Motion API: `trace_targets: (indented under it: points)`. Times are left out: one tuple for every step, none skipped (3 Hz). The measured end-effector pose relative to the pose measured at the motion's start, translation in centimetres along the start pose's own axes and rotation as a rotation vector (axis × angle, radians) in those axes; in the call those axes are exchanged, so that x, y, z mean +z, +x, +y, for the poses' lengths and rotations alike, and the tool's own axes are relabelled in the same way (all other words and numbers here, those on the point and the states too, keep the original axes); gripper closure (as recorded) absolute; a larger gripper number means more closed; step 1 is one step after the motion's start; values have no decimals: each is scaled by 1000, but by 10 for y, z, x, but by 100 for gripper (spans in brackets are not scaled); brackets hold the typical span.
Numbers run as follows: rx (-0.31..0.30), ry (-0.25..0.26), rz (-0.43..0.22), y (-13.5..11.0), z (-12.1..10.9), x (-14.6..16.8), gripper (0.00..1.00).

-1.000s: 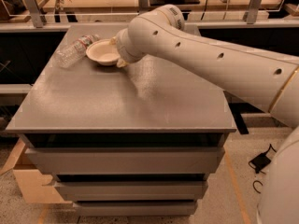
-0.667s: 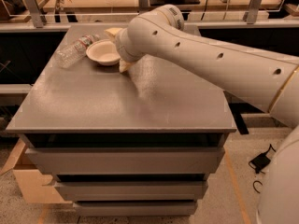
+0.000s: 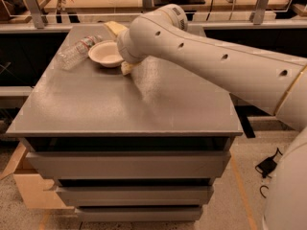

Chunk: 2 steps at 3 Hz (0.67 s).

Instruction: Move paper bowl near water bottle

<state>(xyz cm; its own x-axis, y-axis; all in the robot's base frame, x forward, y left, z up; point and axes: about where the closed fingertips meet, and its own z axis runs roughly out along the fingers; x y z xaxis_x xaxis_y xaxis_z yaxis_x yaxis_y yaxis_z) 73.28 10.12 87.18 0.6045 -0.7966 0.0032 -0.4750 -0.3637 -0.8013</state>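
The paper bowl (image 3: 106,54) sits upright on the grey cabinet top (image 3: 120,104) at its far left. The water bottle (image 3: 76,52) lies on its side just left of the bowl, its red-and-white label toward the bowl; the two are side by side, touching or nearly so. My gripper (image 3: 125,68) is at the bowl's right rim, mostly hidden behind my white arm (image 3: 201,56), which reaches in from the right across the top.
A yellowish finger of my open gripper shows behind the bowl near the far edge. Behind the cabinet runs a bench with posts (image 3: 31,6) and cables. A cardboard box (image 3: 29,186) stands on the floor at lower left. The cabinet has several drawers (image 3: 129,164).
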Motion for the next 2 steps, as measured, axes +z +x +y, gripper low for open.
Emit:
trace_targets:
  points:
    - [0, 0, 0, 0, 0, 0, 0]
    - [27, 14, 63, 22, 7, -24, 0]
